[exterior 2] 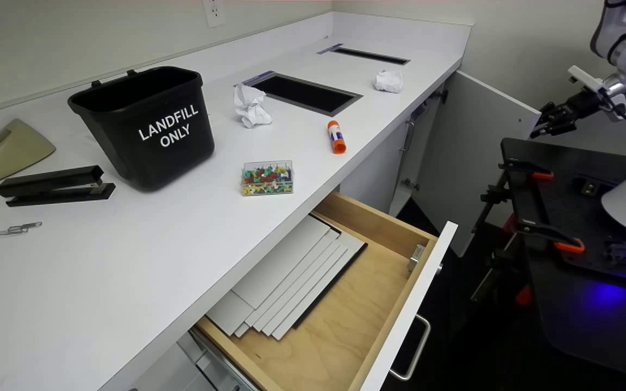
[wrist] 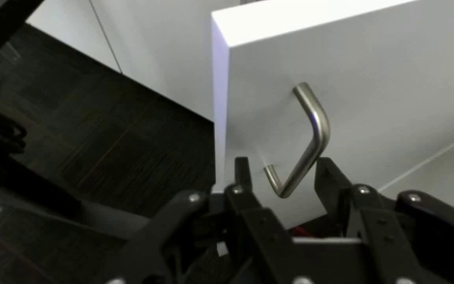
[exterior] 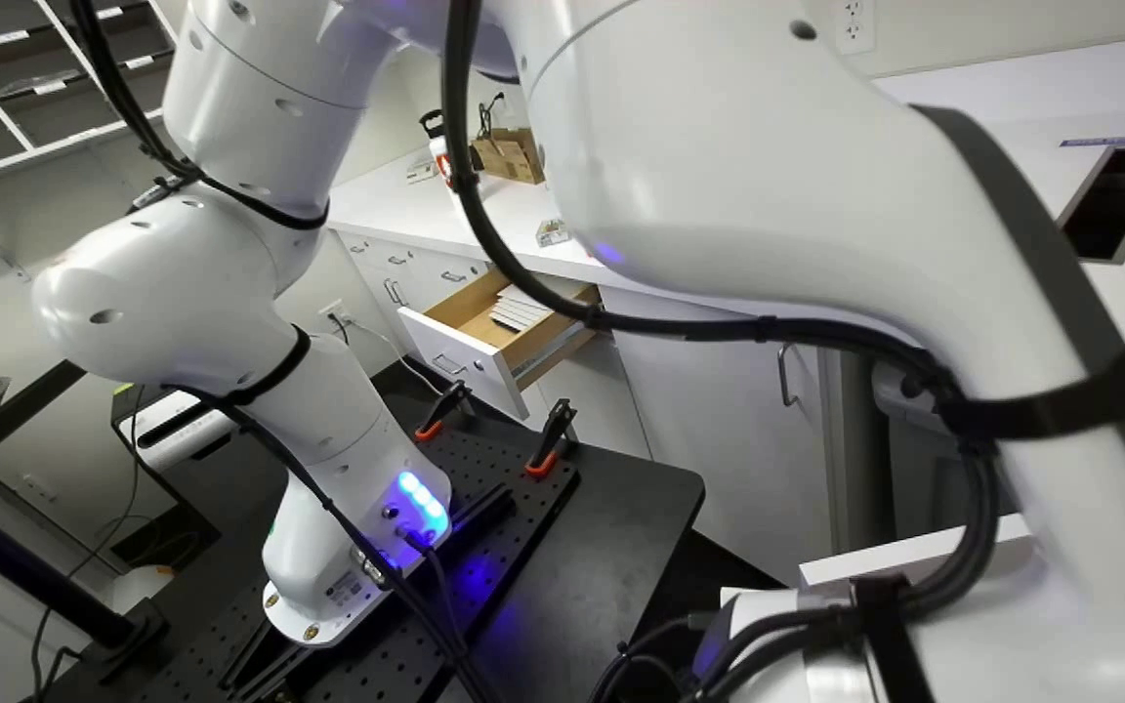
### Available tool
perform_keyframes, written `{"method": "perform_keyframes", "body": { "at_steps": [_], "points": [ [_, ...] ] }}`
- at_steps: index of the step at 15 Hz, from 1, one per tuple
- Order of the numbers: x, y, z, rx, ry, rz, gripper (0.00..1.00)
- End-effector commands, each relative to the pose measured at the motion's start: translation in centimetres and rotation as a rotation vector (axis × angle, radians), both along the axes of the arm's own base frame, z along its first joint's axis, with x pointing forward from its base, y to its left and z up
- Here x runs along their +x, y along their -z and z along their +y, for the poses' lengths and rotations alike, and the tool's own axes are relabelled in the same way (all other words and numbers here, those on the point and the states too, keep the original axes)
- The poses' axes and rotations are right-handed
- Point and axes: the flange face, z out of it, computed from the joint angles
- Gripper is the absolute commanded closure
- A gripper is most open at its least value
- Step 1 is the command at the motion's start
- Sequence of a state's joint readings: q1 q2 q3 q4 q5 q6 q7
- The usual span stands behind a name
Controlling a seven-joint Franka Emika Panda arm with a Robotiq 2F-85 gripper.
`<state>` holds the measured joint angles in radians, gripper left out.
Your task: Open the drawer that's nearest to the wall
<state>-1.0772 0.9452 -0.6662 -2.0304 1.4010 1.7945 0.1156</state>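
Robot arm point(exterior: 709, 166): nearest the lens, white, black cables point(exterior: 768, 329) strapped along it.
Bench point(exterior 2: 144, 266): white counter, 2 dark openings point(exterior 2: 306, 92) set in its top.
Cabinet door point(exterior 2: 479, 157): wide open at the bench's far end, near the wall point(exterior 2: 514, 60).
Drawer point(exterior 2: 351, 309): pulled out too, overlapping pale boards point(exterior 2: 291, 266) inside.
Bin point(exterior 2: 150, 136): black, upright, lettered LANDFILL ONLY.
Pincer point(wrist: 283, 163): fingers spread, the door's bar handle point(wrist: 309, 157) between them in the wrist view; cannot tell whether they touch it.
Stapler point(exterior 2: 49, 183): black, just beside the bin.
Paper wads point(exterior 2: 251, 106): 2, white, well apart.
Pushpin box point(exterior 2: 267, 179): clear, contents multicoloured, near the bench's front edge.
Glue stick point(exterior 2: 336, 137): orange-capped, same edge.
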Motion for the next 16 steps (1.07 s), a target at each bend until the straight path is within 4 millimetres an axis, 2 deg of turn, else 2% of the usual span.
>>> {"method": "perform_keyframes", "body": {
  "at_steps": [1,3,4,11,14,16],
  "points": [
    [1.3,-4.3,1.2,-0.061,-0.093,0.162,0.20],
    [1.5,-6.5,1.4,-0.108,-0.122,0.254,0.05],
    [1.4,-8.3,1.9,-0.142,-0.122,0.291,0.01],
    [0.8,-17.6,5.0,-0.362,-0.169,0.391,0.00],
    [1.2,-21.0,5.4,-0.494,-0.247,0.378,0.00],
    [2.2,-22.8,4.9,-0.571,-0.318,0.372,0.00]
  ]
}}
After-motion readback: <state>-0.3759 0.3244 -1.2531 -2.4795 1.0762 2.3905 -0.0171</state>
